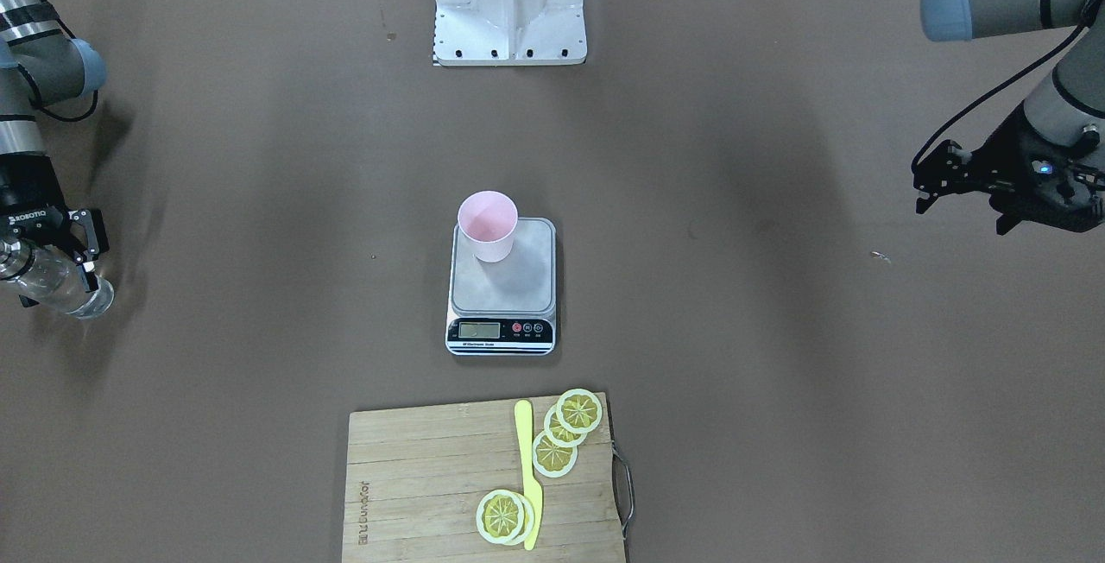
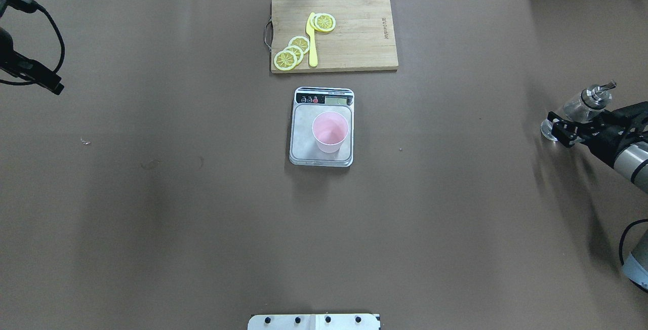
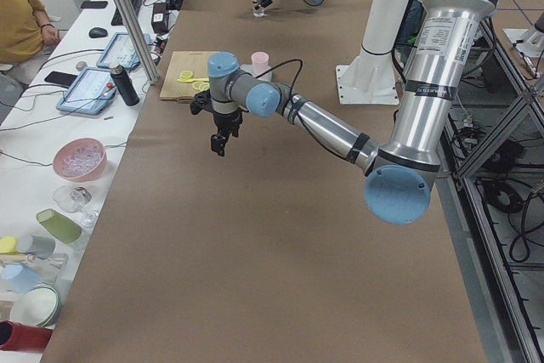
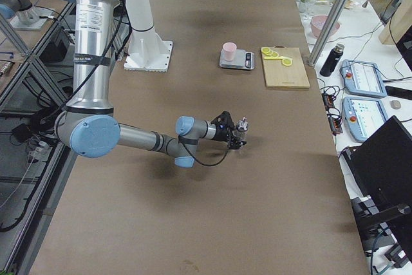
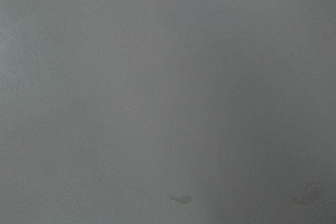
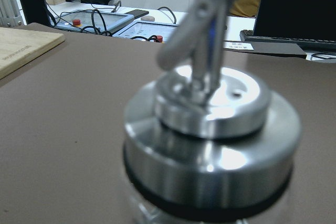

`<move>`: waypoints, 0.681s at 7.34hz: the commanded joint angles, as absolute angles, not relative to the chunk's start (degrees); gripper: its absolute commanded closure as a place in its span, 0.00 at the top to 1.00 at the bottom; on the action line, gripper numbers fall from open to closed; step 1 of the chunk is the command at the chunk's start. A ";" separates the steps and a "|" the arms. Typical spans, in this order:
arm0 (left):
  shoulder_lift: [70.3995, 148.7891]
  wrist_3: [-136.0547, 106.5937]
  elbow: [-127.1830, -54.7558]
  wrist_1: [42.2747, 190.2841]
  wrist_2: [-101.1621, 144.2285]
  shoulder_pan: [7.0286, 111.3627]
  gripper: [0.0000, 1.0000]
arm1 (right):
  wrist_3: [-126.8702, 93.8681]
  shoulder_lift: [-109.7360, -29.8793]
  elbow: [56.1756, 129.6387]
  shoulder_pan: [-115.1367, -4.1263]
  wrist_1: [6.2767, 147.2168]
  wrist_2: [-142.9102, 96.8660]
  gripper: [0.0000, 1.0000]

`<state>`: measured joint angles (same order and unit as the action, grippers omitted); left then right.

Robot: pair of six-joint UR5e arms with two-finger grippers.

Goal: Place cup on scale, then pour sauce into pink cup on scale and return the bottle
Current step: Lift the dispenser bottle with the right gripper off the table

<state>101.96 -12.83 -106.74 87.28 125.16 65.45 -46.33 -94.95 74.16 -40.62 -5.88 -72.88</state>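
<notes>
Two claws | right claw (image 2: 561,128) closing round the bottle (image 2: 577,109), far right of worktop (image 2: 152,218), well apart from scale (image 1: 527,278) | cup (image 1: 488,226) upright on scale platform, mid-worktop | left claw (image 1: 925,192) far left, raised; width: cannot tell

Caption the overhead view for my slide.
Pink cup on the scale; right gripper around the bottle, far to one side.

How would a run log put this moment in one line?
cup upright on scale | right gripper around bottle | left gripper empty, hovering aside
</notes>
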 commanded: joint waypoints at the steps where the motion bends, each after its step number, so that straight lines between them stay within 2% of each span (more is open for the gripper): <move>1: 101.95 -12.83 -106.79 87.28 125.07 65.48 0.97 | -46.23 -94.75 74.18 -40.78 -5.71 -72.86 0.68; 2: 101.95 -12.83 -106.79 87.28 125.07 65.48 0.97 | -46.23 -94.75 74.09 -40.87 -5.71 -72.86 0.68; 4: 101.95 -12.83 -106.79 87.28 125.07 65.48 0.97 | -46.14 -94.75 74.09 -41.66 -5.71 -73.47 0.56; 5: 101.95 -12.83 -106.79 87.28 125.07 65.48 0.97 | -46.14 -94.75 74.18 -43.49 -5.28 -76.00 0.56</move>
<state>101.95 -12.83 -106.79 87.28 125.07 65.48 -46.17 -94.75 74.11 -41.93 -5.62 -73.95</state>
